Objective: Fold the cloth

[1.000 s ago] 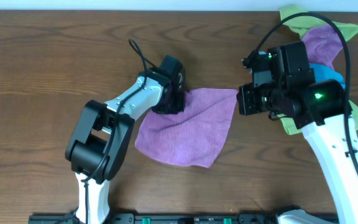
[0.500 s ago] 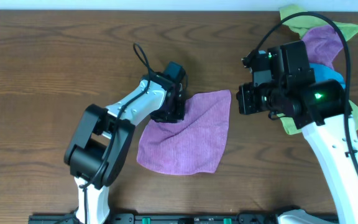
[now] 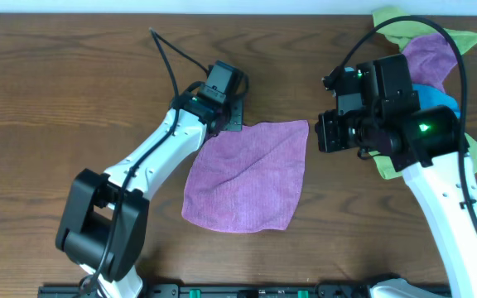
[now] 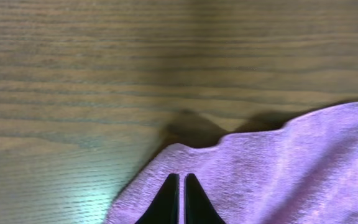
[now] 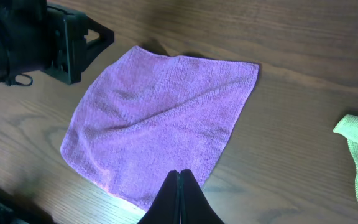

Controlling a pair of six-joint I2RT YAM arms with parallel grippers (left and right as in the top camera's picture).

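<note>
The left fingers (image 4: 169,200) are pressed together, gripping nothing, just above the far-left corner of the purple cloth (image 3: 247,178). The cloth lies spread on the table (image 3: 56,83), with one slanting crease across it. The right fingers (image 5: 169,205) are pressed together too and empty, near its far-right corner. Behind the right arm (image 3: 437,165), which half hides them, green (image 3: 392,29), mauve (image 3: 429,54) and blue (image 3: 439,101) cloths lie heaped.
</note>
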